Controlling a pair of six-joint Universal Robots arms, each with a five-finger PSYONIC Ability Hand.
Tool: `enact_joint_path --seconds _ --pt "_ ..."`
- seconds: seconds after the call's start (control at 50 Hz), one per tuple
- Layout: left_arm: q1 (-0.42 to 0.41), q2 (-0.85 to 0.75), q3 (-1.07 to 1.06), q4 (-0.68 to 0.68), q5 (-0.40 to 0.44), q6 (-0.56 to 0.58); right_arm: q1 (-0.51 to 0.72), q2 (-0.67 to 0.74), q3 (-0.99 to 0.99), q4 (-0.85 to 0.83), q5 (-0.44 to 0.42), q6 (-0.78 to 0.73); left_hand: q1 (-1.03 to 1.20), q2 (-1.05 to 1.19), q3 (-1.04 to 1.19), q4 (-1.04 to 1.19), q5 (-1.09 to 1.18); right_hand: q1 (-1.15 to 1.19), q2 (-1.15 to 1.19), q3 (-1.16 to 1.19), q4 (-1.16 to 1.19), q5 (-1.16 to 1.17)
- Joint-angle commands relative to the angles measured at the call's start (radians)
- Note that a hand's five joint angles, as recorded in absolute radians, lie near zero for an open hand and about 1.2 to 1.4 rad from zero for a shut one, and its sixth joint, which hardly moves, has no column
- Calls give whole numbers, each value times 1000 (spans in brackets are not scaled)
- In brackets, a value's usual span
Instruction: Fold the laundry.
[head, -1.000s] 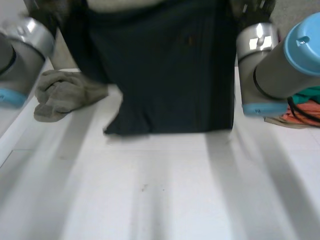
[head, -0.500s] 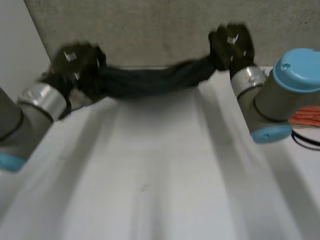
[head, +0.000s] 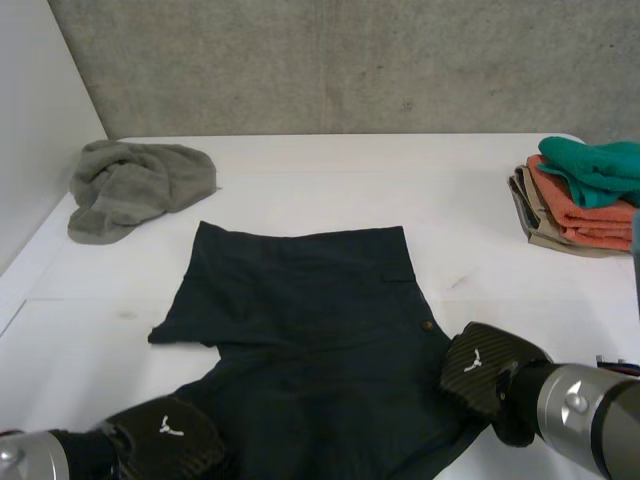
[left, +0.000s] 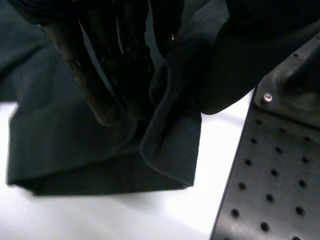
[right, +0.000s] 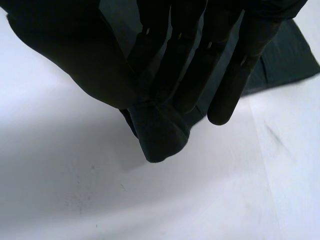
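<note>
Shorts (head: 300, 300) lie flat on the desk (head: 330, 180) — left robot hand (head: 165, 440) pinches one near corner, right robot hand (head: 485, 365) the other. Best to lift both corners level and carry them evenly forward — no skew.

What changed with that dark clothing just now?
The dark shorts, hanging lifted a second ago, were swung out and laid flat on the table. The left hand and right hand still pinch their near edge. The grey towel and the folded stack stayed put.
</note>
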Motion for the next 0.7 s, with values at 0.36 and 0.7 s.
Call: enact_joint_path --seconds 0.36,0.7 --pt "-2 -657 704 817 -158 -131 159 562 -536 -845 309 434 248 199 206 196 232 267 215 205 198 202" --pt "-74 -783 878 884 -261 -234 191 733 -723 -1151 320 451 -974 -1022 -1016 -1026 -990 -954 -1007 -1016 -1024 -1020"
